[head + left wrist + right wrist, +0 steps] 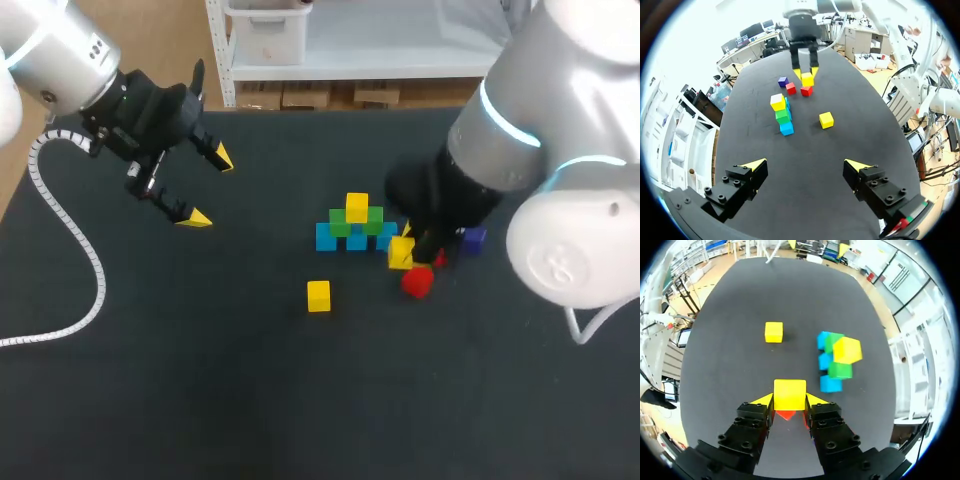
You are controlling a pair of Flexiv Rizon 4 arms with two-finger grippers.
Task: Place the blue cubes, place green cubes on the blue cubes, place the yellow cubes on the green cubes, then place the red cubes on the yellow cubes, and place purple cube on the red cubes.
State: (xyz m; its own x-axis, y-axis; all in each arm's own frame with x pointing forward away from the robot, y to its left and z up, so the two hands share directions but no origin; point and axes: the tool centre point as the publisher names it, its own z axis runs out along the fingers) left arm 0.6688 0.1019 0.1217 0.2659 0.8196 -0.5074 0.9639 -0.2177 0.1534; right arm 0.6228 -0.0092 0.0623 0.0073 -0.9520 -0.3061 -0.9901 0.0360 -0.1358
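A small pyramid stands mid-table: blue cubes (356, 240) at the base, green cubes (355, 225) on them, one yellow cube (357, 207) on top. My right gripper (405, 250) is just right of it, shut on a second yellow cube (789, 394), held slightly above a red cube (786, 414). In the head view that red cube (417, 283) lies below the gripper, another red one (791, 88) is close by, and a purple cube (473, 238) lies to the right. A loose yellow cube (318, 295) lies in front of the pyramid. My left gripper (208, 188) hangs open and empty at the far left.
The black table (200, 380) has bare room across its front and left. My right arm's large body (560, 240) hangs over the right side and hides part of the table there. A white coiled cable (70, 240) trails from my left arm.
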